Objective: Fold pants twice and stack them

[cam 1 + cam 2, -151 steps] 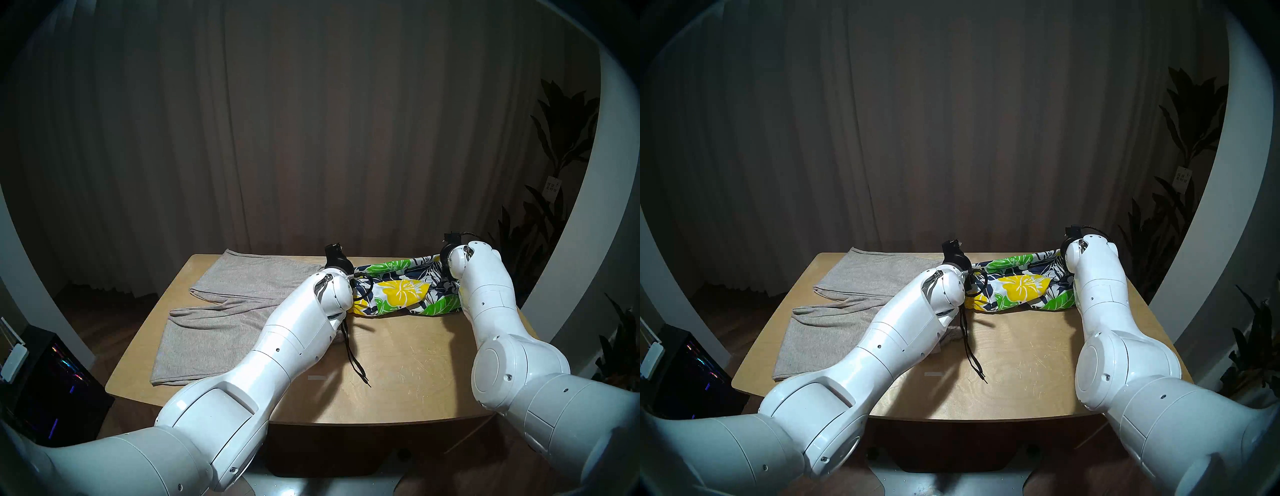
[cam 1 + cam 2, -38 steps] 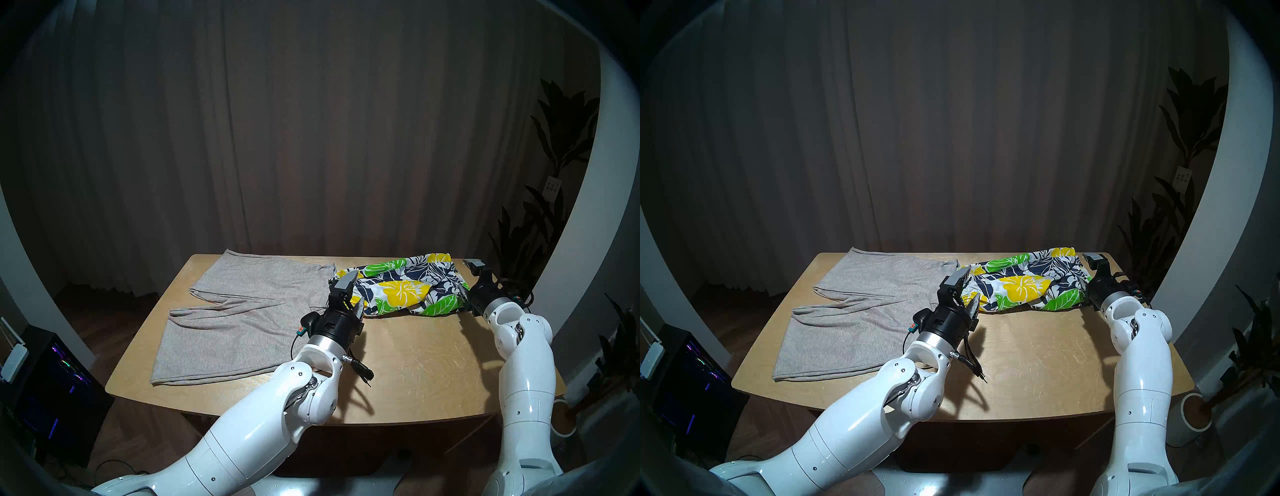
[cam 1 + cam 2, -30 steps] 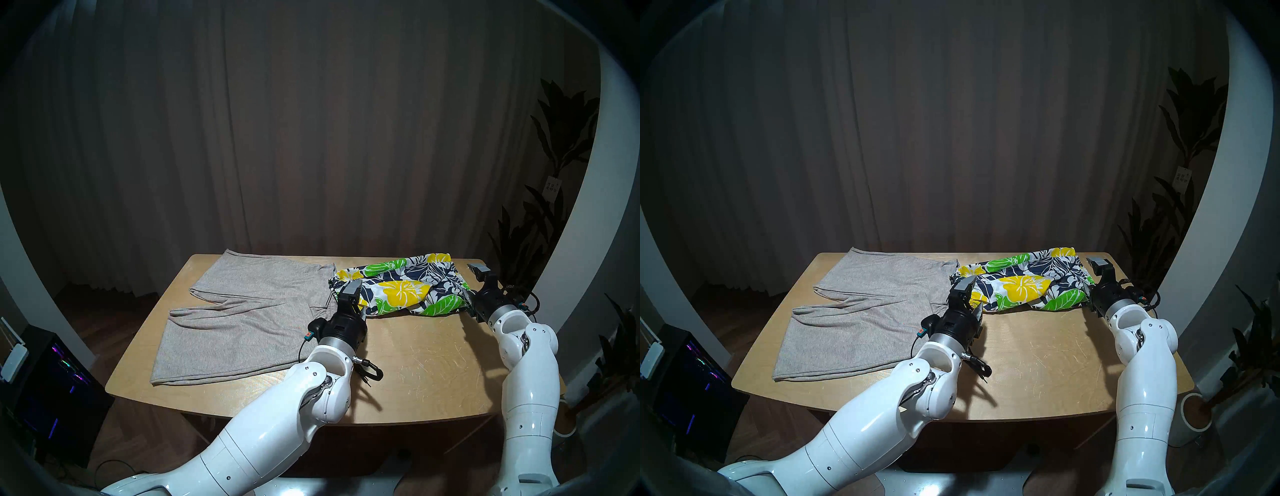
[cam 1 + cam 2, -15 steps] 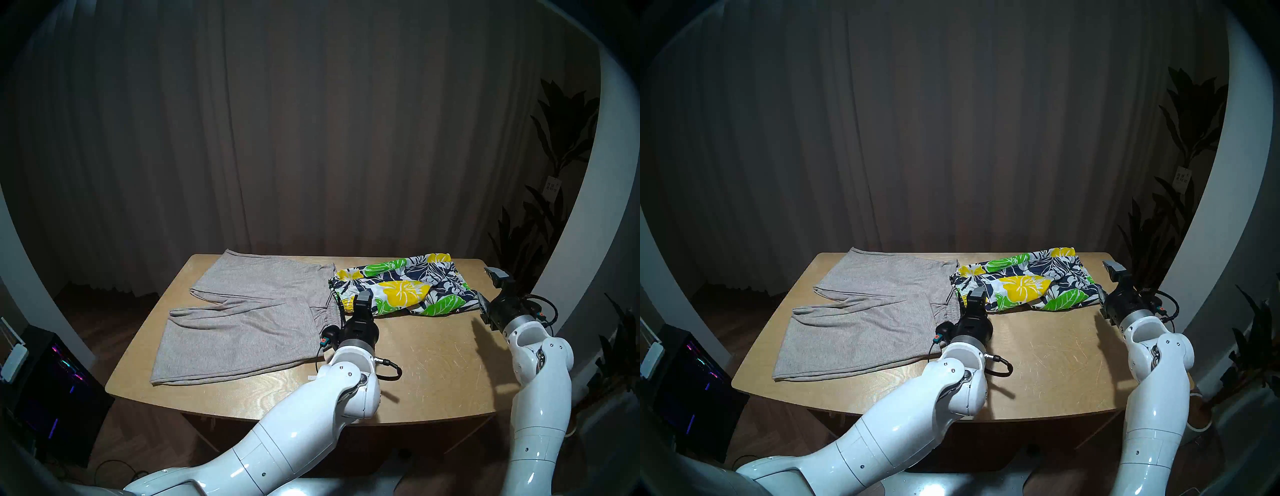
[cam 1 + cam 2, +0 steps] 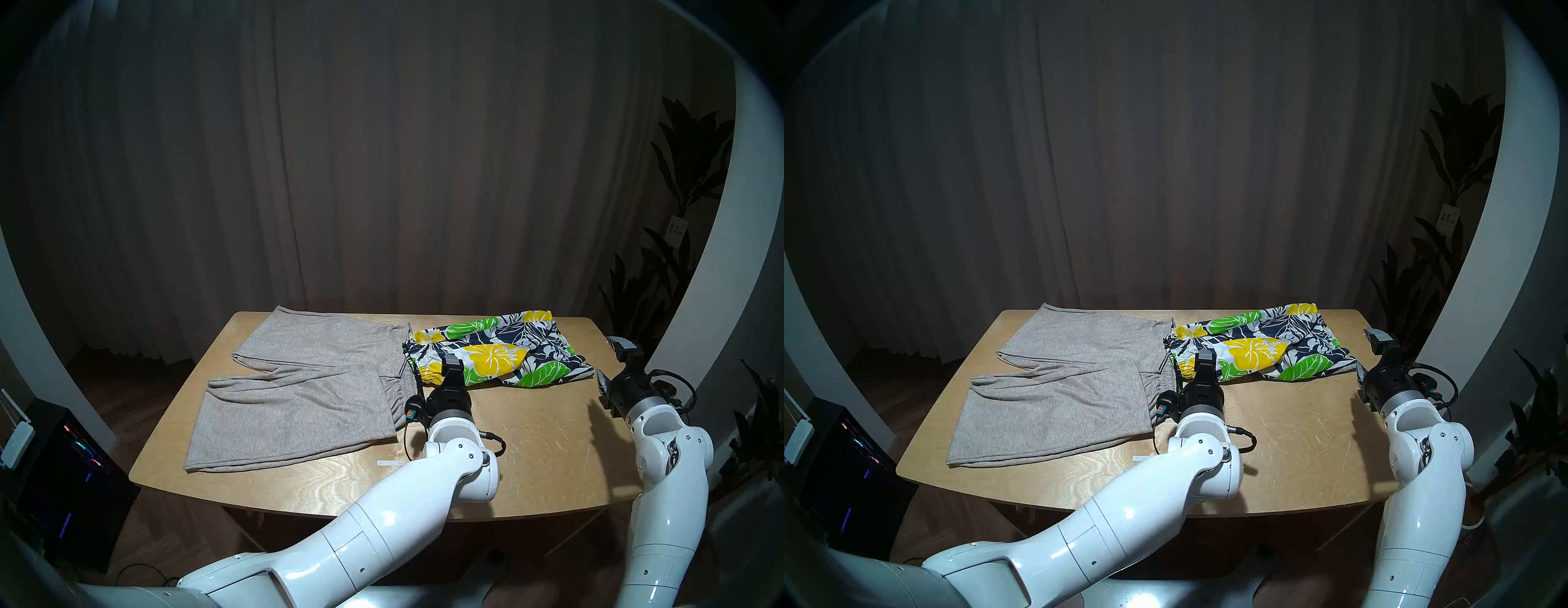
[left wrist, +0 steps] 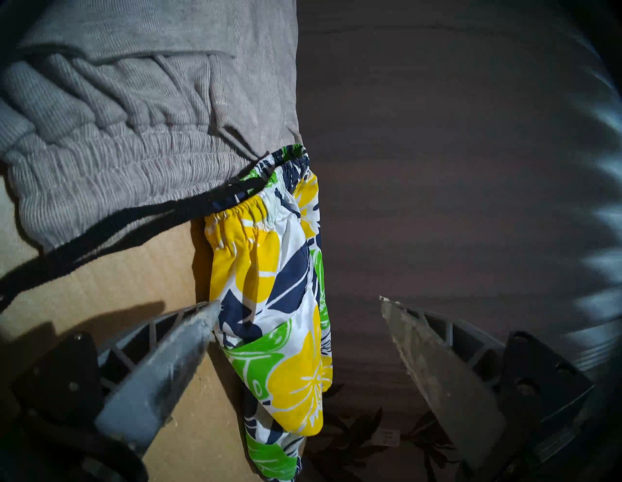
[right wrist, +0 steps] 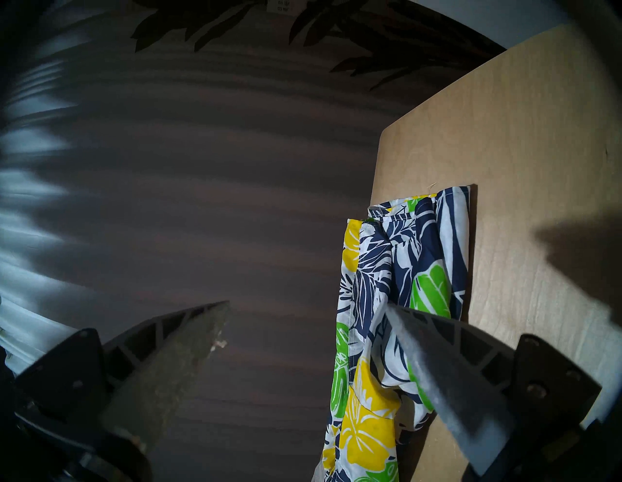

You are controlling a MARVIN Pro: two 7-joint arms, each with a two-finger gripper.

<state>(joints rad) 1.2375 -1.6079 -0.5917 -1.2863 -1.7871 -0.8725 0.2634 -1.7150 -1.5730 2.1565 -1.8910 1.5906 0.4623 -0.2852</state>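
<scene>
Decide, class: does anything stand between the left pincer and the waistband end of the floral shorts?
Nothing visible does. The left pincer is open right at the floral shorts, bare table beneath. Only the black drawstring trails off toward the grey pants.

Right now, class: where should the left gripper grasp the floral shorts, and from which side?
Probably the gathered waistband end of the floral shorts, from the table's near side. That bunched hem offers a pinchable ridge, and the open left gripper already faces it.
</scene>
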